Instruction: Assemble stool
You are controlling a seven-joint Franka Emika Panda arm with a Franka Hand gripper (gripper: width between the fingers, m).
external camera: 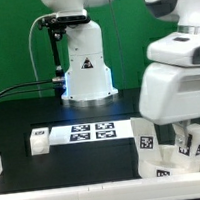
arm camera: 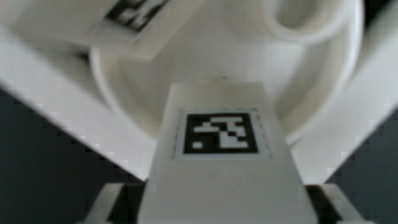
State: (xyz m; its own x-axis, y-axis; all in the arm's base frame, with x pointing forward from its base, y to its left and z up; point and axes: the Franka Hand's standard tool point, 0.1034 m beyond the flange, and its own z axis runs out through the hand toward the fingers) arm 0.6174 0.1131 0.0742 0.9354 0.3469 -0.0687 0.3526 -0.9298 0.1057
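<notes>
Tagged leg [arm camera: 222,130] clamped in my gripper [arm camera: 222,205], over the seat [arm camera: 125,90] at the table's near corner, exterior view's right. Judgement: second leg [arm camera: 134,15] socketed, loose white part [external camera: 39,141] beside the marker board [external camera: 90,132] pending; roughly halfway.

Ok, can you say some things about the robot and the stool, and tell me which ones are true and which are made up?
1. The claw is gripping a white leg. True.
2. That leg has a black-and-white tag on it. True.
3. The table is bright red. False: it is black.
4. The marker board stands upright on top of the seat. False: it lies flat on the table, apart from the seat.
</notes>
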